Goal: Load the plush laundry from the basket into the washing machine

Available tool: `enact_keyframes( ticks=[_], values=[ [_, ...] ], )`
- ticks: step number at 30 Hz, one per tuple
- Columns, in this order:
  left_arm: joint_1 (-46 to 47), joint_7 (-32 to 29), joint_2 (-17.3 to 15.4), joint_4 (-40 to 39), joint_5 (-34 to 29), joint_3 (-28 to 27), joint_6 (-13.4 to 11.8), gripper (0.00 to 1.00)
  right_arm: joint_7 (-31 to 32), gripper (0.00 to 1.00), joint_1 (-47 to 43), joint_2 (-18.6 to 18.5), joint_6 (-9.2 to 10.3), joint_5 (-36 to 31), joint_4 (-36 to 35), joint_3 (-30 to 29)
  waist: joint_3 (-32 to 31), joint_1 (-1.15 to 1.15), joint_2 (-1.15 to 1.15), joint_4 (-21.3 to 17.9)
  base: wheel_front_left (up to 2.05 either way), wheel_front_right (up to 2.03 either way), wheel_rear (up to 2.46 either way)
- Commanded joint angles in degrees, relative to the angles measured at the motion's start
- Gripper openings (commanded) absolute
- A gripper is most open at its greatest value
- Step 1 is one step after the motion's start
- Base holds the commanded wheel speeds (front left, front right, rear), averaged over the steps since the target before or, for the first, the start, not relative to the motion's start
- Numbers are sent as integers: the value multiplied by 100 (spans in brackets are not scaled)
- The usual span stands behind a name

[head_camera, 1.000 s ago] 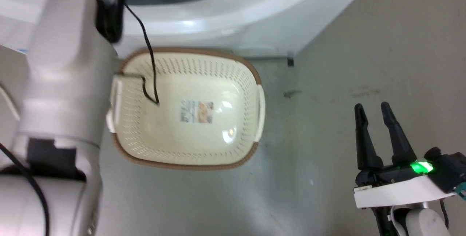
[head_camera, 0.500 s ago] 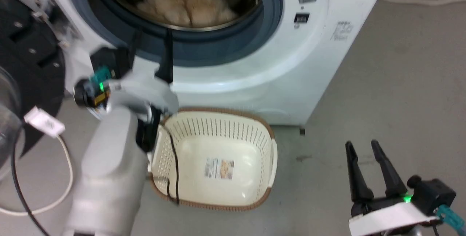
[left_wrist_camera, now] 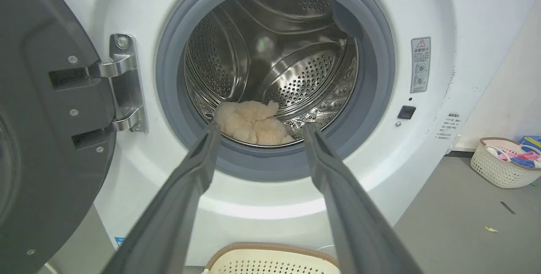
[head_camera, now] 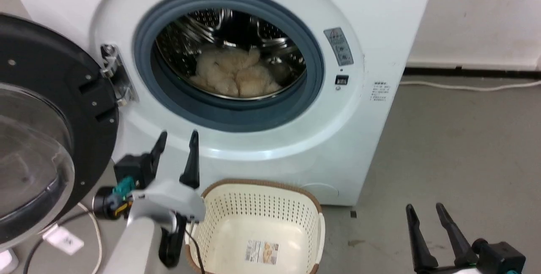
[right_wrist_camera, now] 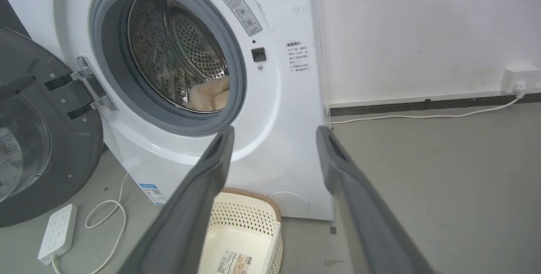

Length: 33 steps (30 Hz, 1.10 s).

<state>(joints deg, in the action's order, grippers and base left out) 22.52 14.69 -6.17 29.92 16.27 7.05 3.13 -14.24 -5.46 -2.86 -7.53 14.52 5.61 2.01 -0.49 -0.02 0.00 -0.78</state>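
You have the plush laundry [head_camera: 234, 77] inside the washing machine [head_camera: 372, 54], with the basket [head_camera: 262, 183] just in front of it. Your left gripper [head_camera: 178, 134] and right gripper [head_camera: 424, 208] gape, holding nothing. Loading looks done; next you'd swing the door [head_camera: 50, 96] shut.

Looks forward and down from the head at the washing machine [head_camera: 372, 33] front, with the basket [head_camera: 258, 206] at the bottom edge. Faces the drum [head_camera: 203, 28] squarely and close from the left wrist, along the left claw [left_wrist_camera: 260, 127]. Looks obliquely from the right wrist, farther right and back, along the right claw [right_wrist_camera: 275, 129]. Shared across all three: drum, door hinge [head_camera: 116, 77], basket rim.
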Motion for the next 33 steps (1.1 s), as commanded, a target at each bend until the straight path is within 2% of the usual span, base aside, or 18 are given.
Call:
enact_keyframes(
  ticks=[1,6,7,18,33],
  values=[
    [-169,30,17,-102,-5,8,-37,100,-1,100,-77,-1,4,-39,-26,-20,-107,2,0,10,0,0,0],
    [-770,4,-6,-499,47,44,-56,100,-1,100,-161,-1,4,-37,-55,13,-175,2,0,-38,0,0,0],
    [-1134,-19,-32,-735,93,8,-127,100,-8,100,-199,-1,4,-58,-63,11,-210,2,0,-79,0,0,0],
    [-2252,-96,-114,-1433,187,-122,-442,100,-37,100,-445,-1,4,-148,-118,-71,-312,2,0,-126,0,0,0],
    [-2662,-281,-294,-2098,-111,134,-630,100,-57,100,-606,-1,4,-158,-53,-113,-348,2,0,-115,0,0,0]
  ],
)
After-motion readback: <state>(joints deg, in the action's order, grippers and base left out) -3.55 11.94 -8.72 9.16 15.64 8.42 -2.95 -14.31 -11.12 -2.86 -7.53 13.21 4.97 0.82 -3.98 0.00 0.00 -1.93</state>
